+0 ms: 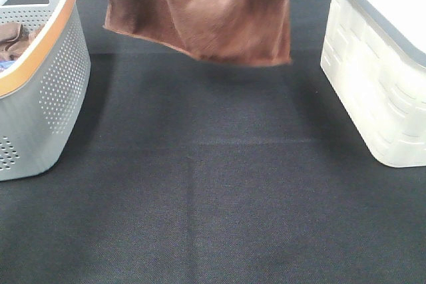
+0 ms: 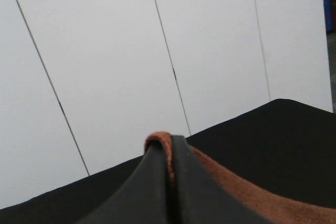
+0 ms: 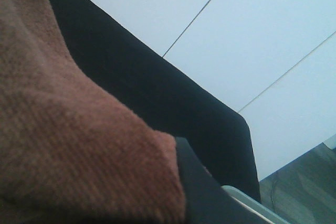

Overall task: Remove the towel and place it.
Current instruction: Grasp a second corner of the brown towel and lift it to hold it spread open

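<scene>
Currently, exterior high view
- Towel position: the brown towel (image 1: pixel 200 11) hangs in the air above the far part of the table (image 1: pixel 213 197), between the two baskets and touching neither.
- Towel shape: spread wide, with folds. Its lower hem is clear of the black table covering, and its upper part runs past the top edge of the frame.
- Grey basket (image 1: pixel 46 91): stands on the left of the table. It has perforated walls and an orange rim, and brown cloth (image 1: pixel 16 41) lies inside it.
- White basket (image 1: pixel 379 98): stands on the right of the table, with a grey rim around the top.

Left wrist view
- Left gripper (image 2: pixel 169 145): closed. The two dark fingers (image 2: pixel 152 182) meet with a strip of towel edge pinched between them.
- Towel (image 2: pixel 247 192): comes out of the pinch at the fingertips and trails away along one side of the claw.
- Background: black table surface (image 2: pixel 273 140), with white wall panels (image 2: pixel 157 51) behind it.

Right wrist view
- Right gripper (image 3: pixel 181 150): one dark finger (image 3: pixel 202 192) is visible, pressed against the towel. The other finger is hidden under the cloth. The grip reads as closed on the towel.
- Towel (image 3: pixel 63 119): fills the near side of the picture and drapes over the claw.
- Background: the black table edge (image 3: pixel 157 93), with white wall panels (image 3: pixel 252 35) behind it.
</scene>
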`<act>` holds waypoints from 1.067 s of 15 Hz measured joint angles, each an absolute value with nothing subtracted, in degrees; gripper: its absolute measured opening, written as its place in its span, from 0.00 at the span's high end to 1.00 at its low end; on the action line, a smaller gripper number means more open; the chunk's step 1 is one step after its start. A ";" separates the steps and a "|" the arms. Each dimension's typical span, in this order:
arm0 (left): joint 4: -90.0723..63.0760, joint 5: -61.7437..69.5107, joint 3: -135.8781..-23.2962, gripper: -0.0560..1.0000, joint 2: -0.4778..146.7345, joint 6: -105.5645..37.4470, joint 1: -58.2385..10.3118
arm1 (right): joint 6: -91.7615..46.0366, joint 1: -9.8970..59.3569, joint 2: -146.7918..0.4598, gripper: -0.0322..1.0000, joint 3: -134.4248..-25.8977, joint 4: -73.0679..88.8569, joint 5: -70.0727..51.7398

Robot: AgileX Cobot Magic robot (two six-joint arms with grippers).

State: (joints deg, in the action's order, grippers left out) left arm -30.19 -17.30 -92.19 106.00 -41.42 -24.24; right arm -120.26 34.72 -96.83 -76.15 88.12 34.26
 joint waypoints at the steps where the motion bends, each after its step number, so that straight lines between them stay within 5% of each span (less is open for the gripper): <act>1: -30.19 -19.94 -92.19 0.95 107.60 -41.42 -24.24 | -120.09 32.31 -99.41 0.97 -78.78 88.01 32.20; 8: -24.41 -37.18 -92.19 0.95 121.98 -40.74 -21.77 | -112.53 22.98 -117.34 0.97 -93.79 82.56 27.39; 13: -20.45 -35.81 -92.19 0.95 129.26 -38.16 -20.34 | -112.24 22.98 -122.78 0.97 -93.97 87.15 27.04; 16: -20.23 -20.80 -92.19 0.95 128.74 -37.93 -20.80 | -128.40 23.55 -123.47 0.97 -91.79 99.18 34.72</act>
State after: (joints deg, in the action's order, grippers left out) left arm -20.23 -20.80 -92.19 128.74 -37.93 -20.80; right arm -128.40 23.55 -123.47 -91.79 99.18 34.72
